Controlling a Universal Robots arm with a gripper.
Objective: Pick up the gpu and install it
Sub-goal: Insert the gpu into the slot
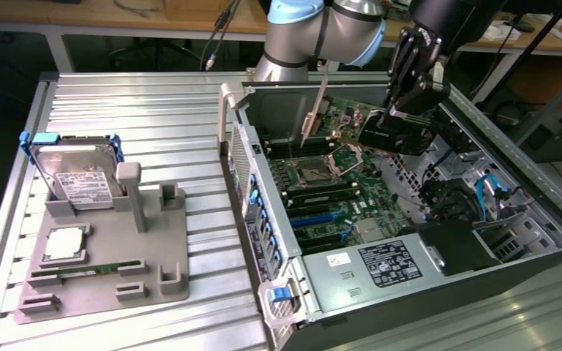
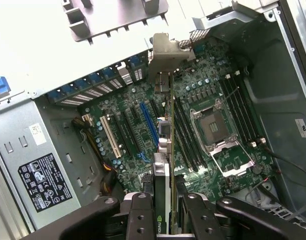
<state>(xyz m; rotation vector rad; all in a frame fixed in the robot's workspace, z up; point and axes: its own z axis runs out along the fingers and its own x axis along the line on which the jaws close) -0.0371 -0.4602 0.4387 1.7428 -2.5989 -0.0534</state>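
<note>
My gripper [image 1: 410, 111] is shut on the gpu [image 1: 391, 136], a green board with a black fan and a long silver end bracket [image 1: 312, 117]. I hold it on edge in the air over the motherboard [image 1: 322, 191] of the open computer case [image 1: 261, 190]. In the wrist view the gpu [image 2: 165, 150] runs edge-on away from my gripper [image 2: 165, 220], with a black finger [image 2: 142, 216] on each side and its bracket [image 2: 167, 50] at the far end. It hangs beside the blue expansion slot [image 2: 149, 126], above the board and apart from it.
A grey holder tray [image 1: 154, 248] at the exterior view's left carries a silver hard drive [image 1: 78, 174] in a blue frame and a narrow RAM stick [image 1: 78, 272]. Inside the case are the CPU socket [image 2: 215, 129], the power supply [image 1: 383, 265] and cable bundles [image 1: 476, 194].
</note>
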